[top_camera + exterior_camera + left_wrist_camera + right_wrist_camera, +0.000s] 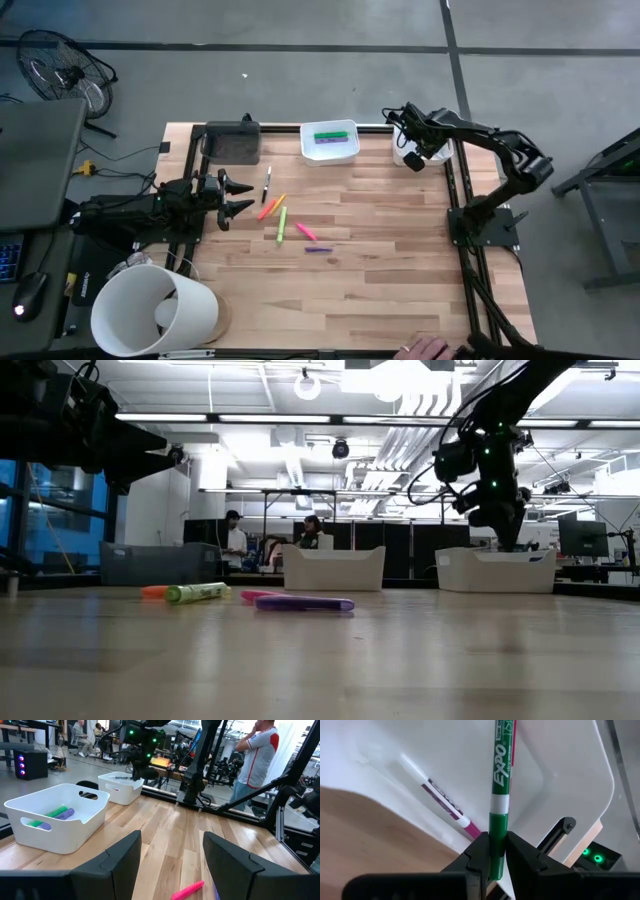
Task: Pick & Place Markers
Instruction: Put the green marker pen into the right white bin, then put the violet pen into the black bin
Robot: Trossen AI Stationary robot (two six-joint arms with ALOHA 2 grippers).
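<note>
Trouble spot first: the right gripper (pixel 497 857) is pinching a green marker (pixel 498 795) near one end, right over the white tray (pixel 420 155) at the far right corner of the table (pixel 380 290), so most of the pen sticks out past the jaws toward the tray floor. If it lets go from this height, I'd guess the pen could bounce or tip against the tray wall and end up hanging over the rim, and with a grip this close to the end it could also swivel between the fingers before release. That tray already has a purple-and-white marker (pixel 445 802) lying in it, plus what looks like a pink or red one mostly hidden behind the green pen, so a drop could land crosswise on those. The middle tray (pixel 330 141) at the far edge holds a green highlighter (pixel 331 135) and a purple highlighter (pixel 330 141). A dark bin (pixel 232 142) sits at the far left, can't tell what's inside. The left gripper (pixel 243 197) hovers at the left side of the table with its fingers about half open, holding nothing. Still loose on the wood in the middle: a black marker (pixel 267 184), an orange one (pixel 270 207), a yellow-green one (pixel 282 225), a pink one (pixel 306 232) and a purple one (pixel 318 249). Plenty left to sort.
</note>
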